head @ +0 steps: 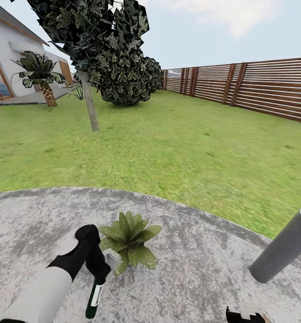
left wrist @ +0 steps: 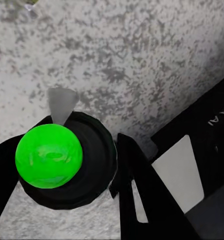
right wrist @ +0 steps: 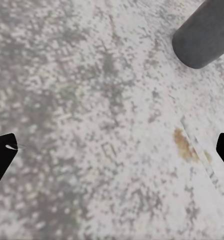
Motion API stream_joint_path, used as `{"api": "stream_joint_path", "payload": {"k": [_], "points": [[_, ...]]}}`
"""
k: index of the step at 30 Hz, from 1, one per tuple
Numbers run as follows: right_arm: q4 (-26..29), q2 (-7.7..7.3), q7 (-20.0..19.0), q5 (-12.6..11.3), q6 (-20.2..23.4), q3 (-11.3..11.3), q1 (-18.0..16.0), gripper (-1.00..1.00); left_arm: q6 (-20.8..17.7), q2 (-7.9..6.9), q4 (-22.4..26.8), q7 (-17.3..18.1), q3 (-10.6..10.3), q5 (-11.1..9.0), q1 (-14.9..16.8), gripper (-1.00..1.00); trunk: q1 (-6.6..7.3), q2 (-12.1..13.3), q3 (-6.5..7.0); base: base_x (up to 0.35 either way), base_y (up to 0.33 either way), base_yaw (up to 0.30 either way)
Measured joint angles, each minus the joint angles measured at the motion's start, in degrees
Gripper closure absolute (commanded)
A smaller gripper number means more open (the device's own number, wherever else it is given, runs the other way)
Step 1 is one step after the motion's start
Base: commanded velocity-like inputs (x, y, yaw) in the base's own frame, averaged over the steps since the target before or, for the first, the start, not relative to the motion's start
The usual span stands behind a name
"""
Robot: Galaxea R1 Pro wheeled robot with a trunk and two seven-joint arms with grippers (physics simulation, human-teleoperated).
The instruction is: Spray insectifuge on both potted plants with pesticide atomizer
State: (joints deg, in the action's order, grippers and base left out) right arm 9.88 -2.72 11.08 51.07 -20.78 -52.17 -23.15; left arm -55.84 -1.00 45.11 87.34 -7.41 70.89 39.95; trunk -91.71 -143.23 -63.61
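Low in the frame, the left hand (head: pixel 98 274) is closed around the pesticide atomizer (head: pixel 95 299), just beside 1 potted plant (head: pixel 129 242) on the round paving (head: pixel 204 269). The bottle looks light, stiff and smooth. Hold its middle. The right hand (right wrist: pixel 112 150) is wide open and holds nothing.

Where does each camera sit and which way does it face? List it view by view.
Head view: on the head, looking forward and down over the round paving, a potted plant and lawn; the left gripper holds the pesticide atomizer.
Left wrist view: along the fingers, down on the atomizer's end.
Right wrist view: down on paving, fingertips apart.
Shared: the grey post in head and right wrist views.
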Motion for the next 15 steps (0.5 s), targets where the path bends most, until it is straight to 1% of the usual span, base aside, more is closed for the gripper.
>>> {"api": "stream_joint_path", "payload": {"k": [2, 4, 5, 7, 9, 10, 11, 12, 13, 15], "points": [[0.0, 0.0, 0.0, 0.0, 0.0, 0.0, 0.0, -1.0, -0.1, 0.37, 0.0, 0.8, -0.6, 1.6, 2.8, 1.0, 0.0, 0.0, 0.0, 0.0, 0.0, 0.0], [0.0, 0.0, 0.0, 0.0, 0.0, -0.1, 0.0, -1.0, -0.5, 0.61, -1.0, 1.2, -0.7, 4.6, 7.7, 1.0, 0.0, 0.0, 0.0, 0.0, 0.0, 0.0], [0.0, 0.0, 0.0, 0.0, 0.0, -0.1, 0.0, -1.0, -0.6, 1.02, -2.3, 1.3, -0.9, 5.5, 10.6, 1.0, 0.0, 0.0, 0.0, 0.0, 0.0, 0.0], [0.0, 0.0, 0.0, 0.0, 0.0, 0.0, 0.0, -1.0, -0.6, 1.62, -6.1, 1.3, -1.0, 5.8, 14.2, 1.0, 0.0, 0.0, 0.0, 0.0, 0.0, 0.0], [0.0, 0.0, 0.0, 0.0, 0.0, -0.1, 0.0, -1.0, -0.7, 2.01, -15.2, 1.6, -0.9, 5.8, 20.3, 1.0, 0.0, 0.0, 0.0, 0.0, 0.0, 0.0], [0.0, 0.0, 0.0, 0.0, 0.0, -0.1, 0.0, -1.0, -0.7, 2.47, -21.5, 2.1, -0.8, 5.6, 24.7, 1.0, 0.0, 0.0, 0.0, 0.0, 0.0, 0.0], [0.0, 0.0, 0.0, 0.0, 0.0, -0.1, 0.0, -1.0, -0.6, 3.05, -26.0, 2.1, -0.9, 5.5, 28.7, 1.0, 0.0, 0.0, 0.0, 0.0, 0.0, 0.0], [0.0, 0.0, 0.0, 0.0, 0.0, -0.1, 0.0, -1.0, -0.5, 3.43, -27.4, 2.1, -0.9, 5.6, 30.1, 1.0, 0.0, 0.0, 0.0, 0.0, 0.0, 0.0], [0.0, 0.0, 0.0, 0.0, 0.0, -0.1, 0.0, -1.0, -0.3, 4.35, -28.7, 2.1, -1.0, 5.7, 31.3, 1.0, 0.0, 0.0, 0.0, 0.0, 0.0, 0.0], [0.1, 0.0, 0.0, 0.0, 0.0, -0.1, 0.0, -1.0, -0.2, 5.91, -29.6, 2.1, -1.0, 5.8, 32.2, 1.0, 0.0, 0.0, -0.01, 0.0, 0.0, 0.0]]}}
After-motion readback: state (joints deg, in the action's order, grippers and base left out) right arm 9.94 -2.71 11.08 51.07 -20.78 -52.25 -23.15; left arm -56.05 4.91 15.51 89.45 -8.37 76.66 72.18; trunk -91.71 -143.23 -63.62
